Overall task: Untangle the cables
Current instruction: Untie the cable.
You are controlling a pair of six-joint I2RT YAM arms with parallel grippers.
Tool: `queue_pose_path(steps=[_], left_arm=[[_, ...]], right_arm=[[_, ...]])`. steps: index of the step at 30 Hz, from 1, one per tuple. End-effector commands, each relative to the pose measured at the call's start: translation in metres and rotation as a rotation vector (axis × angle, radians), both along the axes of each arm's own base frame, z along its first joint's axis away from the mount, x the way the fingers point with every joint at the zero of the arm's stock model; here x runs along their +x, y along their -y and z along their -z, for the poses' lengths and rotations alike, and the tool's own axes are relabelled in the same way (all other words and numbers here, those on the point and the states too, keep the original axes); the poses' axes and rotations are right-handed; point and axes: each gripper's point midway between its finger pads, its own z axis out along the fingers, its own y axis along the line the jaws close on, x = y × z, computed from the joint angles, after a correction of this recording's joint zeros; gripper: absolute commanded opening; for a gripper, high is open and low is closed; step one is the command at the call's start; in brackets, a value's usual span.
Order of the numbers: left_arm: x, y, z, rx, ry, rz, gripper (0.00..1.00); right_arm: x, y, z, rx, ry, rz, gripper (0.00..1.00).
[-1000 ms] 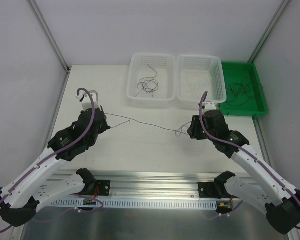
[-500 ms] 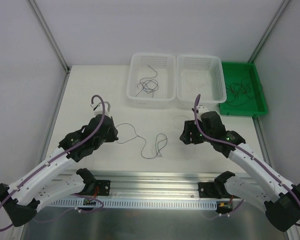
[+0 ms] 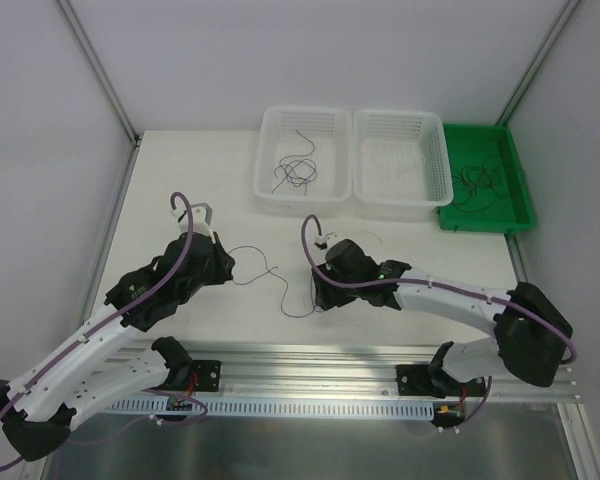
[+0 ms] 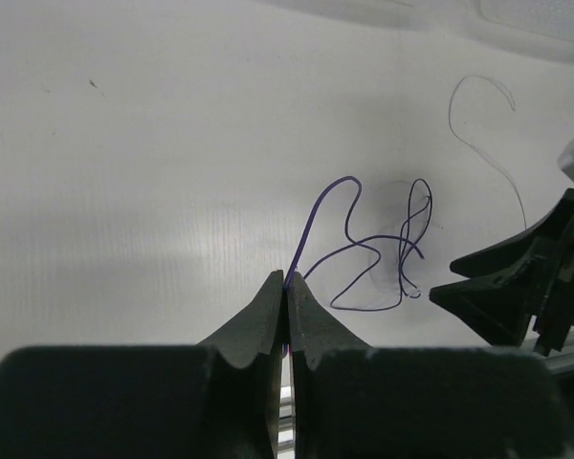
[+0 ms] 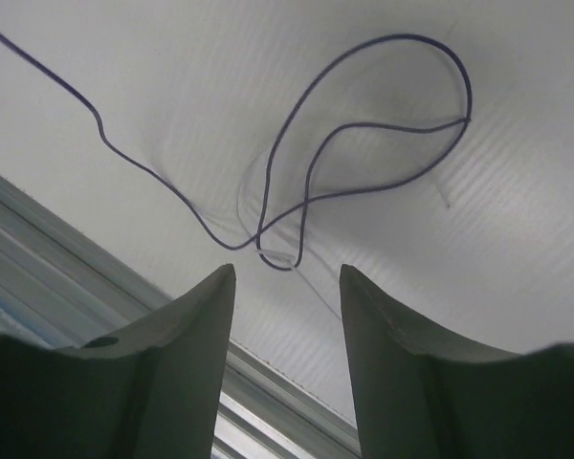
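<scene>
We see one thin dark cable (image 3: 270, 268) lying slack on the white table (image 3: 180, 180), near its front edge and between the two grippers; it is pinched partway along in the left gripper (image 3: 223, 272), whose fingers (image 4: 268, 306) are pressed fully together on it, and from there the strand rises in a hump, drops back to the surface and curls into loose crossing loops (image 4: 349, 253). The right gripper (image 3: 317, 297) hangs low over the far end of those loops with its jaws parted about halfway and nothing between them; in its own camera the two fingertips (image 5: 220, 287) frame the bottom of a figure-of-eight loop (image 5: 364, 124) that crosses itself just beyond them; whether they touch it we cannot tell. At the back, the left white basket (image 3: 305, 207) holds a small tangle of dark cables (image 3: 296, 172); the right white basket (image 3: 400, 207) stands touching it; beside that, a green tray (image 3: 520, 200) holds another tangle (image 3: 475, 182).
</scene>
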Motion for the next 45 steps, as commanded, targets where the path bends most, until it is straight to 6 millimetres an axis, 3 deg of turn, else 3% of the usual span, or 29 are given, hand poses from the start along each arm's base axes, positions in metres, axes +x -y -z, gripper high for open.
queue_pose_path(steps=[1,11,14,15,16,17,18,20,21,24,25,30,34,39,41,45], left_arm=[[-0.001,0.005,-0.009,-0.048,0.018,0.011,0.0],[-0.002,-0.004,-0.006,-0.035,0.039,-0.013,0.0],[0.0,-0.014,-0.004,0.009,0.051,-0.045,0.0],[0.0,-0.018,-0.005,0.019,0.056,-0.061,0.0],[0.001,-0.025,-0.006,0.037,0.062,-0.083,0.0],[0.0,-0.038,-0.006,0.077,0.072,-0.126,0.0],[0.0,-0.046,-0.01,0.096,0.085,-0.153,0.0],[-0.003,-0.071,-0.014,0.171,0.1,-0.226,0.0],[-0.003,-0.078,-0.022,0.186,0.116,-0.248,0.0],[-0.008,-0.106,-0.036,0.262,0.146,-0.338,0.0],[-0.01,-0.114,-0.04,0.283,0.152,-0.36,0.0],[-0.02,-0.141,-0.06,0.336,0.185,-0.439,0.0],[-0.026,-0.155,-0.07,0.355,0.203,-0.486,0.0],[-0.036,-0.172,-0.079,0.395,0.202,-0.532,0.0],[-0.046,-0.184,-0.077,0.439,0.179,-0.555,0.0],[-0.055,-0.197,-0.079,0.429,0.181,-0.615,0.0]], right_arm=[[0.023,-0.034,-0.01,0.019,0.085,0.056,0.5],[0.032,-0.049,0.036,-0.075,0.033,0.083,0.36],[0.031,-0.041,0.038,-0.101,0.033,0.087,0.15],[0.034,-0.036,0.035,-0.115,0.054,0.098,0.02],[0.033,-0.026,0.033,-0.145,0.063,0.103,0.01],[0.033,-0.017,0.028,-0.166,0.081,0.109,0.01],[0.041,-0.005,0.008,-0.176,0.154,0.13,0.01],[0.045,0.026,-0.006,-0.235,0.191,0.172,0.01],[0.054,0.045,-0.028,-0.209,0.239,0.221,0.01],[0.062,0.097,-0.05,-0.186,0.239,0.332,0.01],[0.061,0.114,-0.071,-0.143,0.273,0.36,0.01],[0.065,0.182,-0.119,-0.062,0.355,0.538,0.01],[0.059,0.194,-0.133,0.003,0.348,0.57,0.01],[0.065,0.221,-0.13,-0.007,0.321,0.721,0.01],[0.068,0.223,-0.131,0.025,0.298,0.746,0.01],[0.079,0.226,-0.152,0.125,0.322,0.797,0.02]])
